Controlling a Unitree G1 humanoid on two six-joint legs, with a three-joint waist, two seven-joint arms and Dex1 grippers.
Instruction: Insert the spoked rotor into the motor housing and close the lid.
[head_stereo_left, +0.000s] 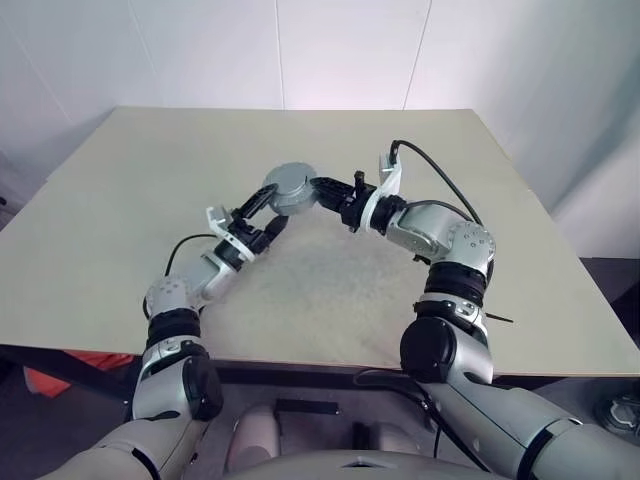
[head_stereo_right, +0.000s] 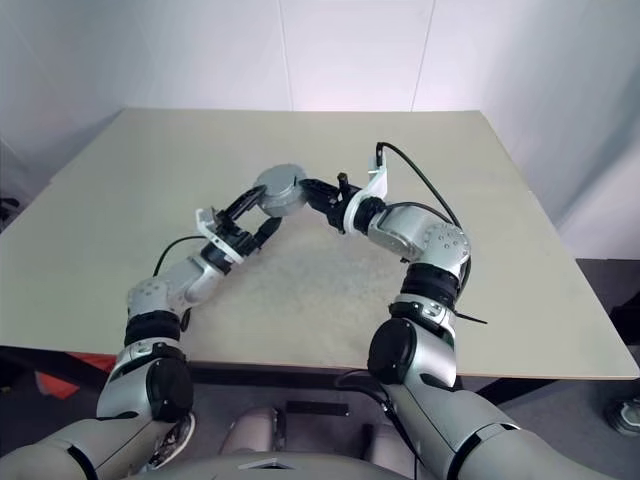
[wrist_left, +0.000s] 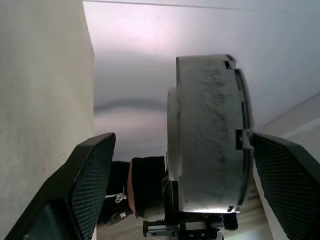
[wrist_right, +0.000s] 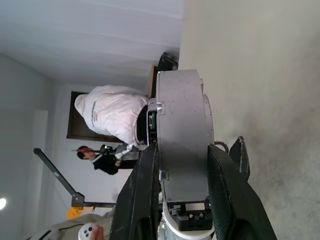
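Note:
The motor housing (head_stereo_left: 290, 187), a thick grey round part, hangs level above the middle of the table. My right gripper (wrist_right: 182, 155) is shut on it, one finger on each flat face. In the left wrist view the motor housing (wrist_left: 210, 135) stands between the spread fingers (wrist_left: 90, 185) of my left gripper (head_stereo_left: 262, 215), which is open, with a clear gap on one side. A thinner layer lies against one face of the shell; I cannot tell whether it is the lid. The spoked rotor is hidden.
The beige table (head_stereo_left: 150, 200) spreads wide on all sides of the two arms. A black cable (head_stereo_left: 440, 170) loops from my right wrist. Beyond the table's edge, the right wrist view shows a person in a white top (wrist_right: 112, 117).

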